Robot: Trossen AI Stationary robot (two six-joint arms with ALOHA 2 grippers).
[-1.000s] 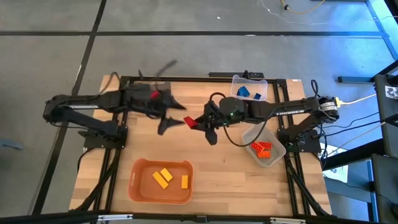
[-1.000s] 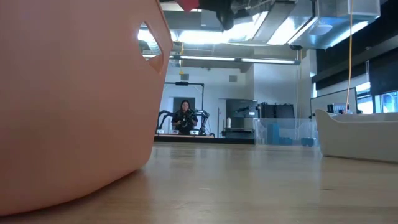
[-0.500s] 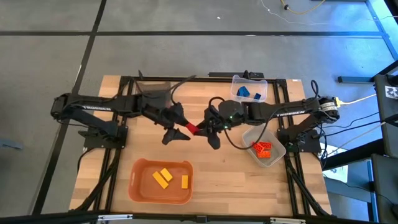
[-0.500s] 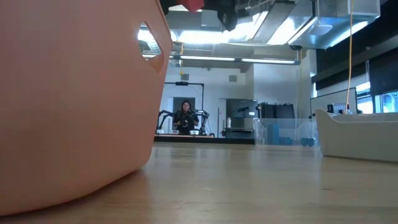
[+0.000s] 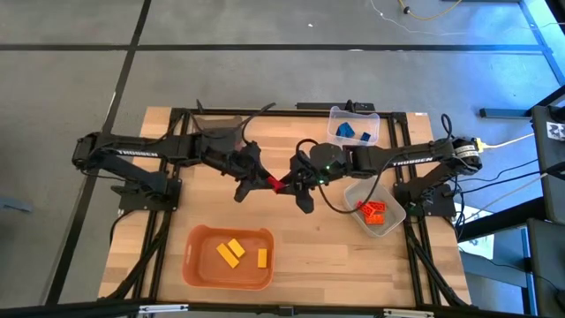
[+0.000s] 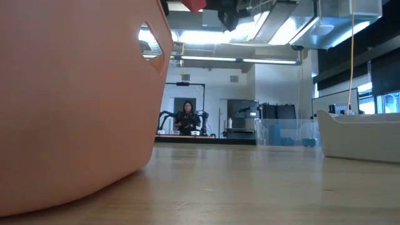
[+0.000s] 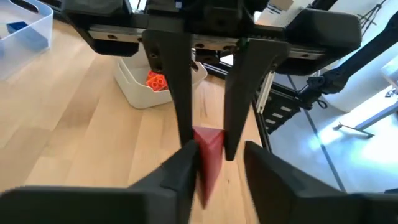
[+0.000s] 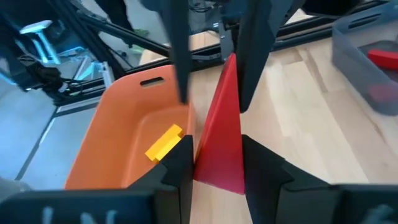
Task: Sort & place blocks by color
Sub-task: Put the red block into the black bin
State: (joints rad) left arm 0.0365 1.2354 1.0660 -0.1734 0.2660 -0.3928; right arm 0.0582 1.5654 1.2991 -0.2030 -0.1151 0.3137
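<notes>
A wooden table point(image 5: 309, 238) holds four visible bins. The right gripper point(image 5: 288, 181) and left gripper point(image 5: 261, 181) meet above its middle, the right pinching one red block point(image 5: 276, 184) and the left closing around it, a hand-over in mid-air. Nearer than the grippers, the orange bin point(image 5: 196, 267) holds yellow blocks point(image 5: 231, 252). By the right arm, a clear bin point(image 5: 394, 212) has orange blocks point(image 5: 372, 211) and another holds blue blocks point(image 5: 349, 131). Sorting looks largely done; the red block is not yet binned.
</notes>
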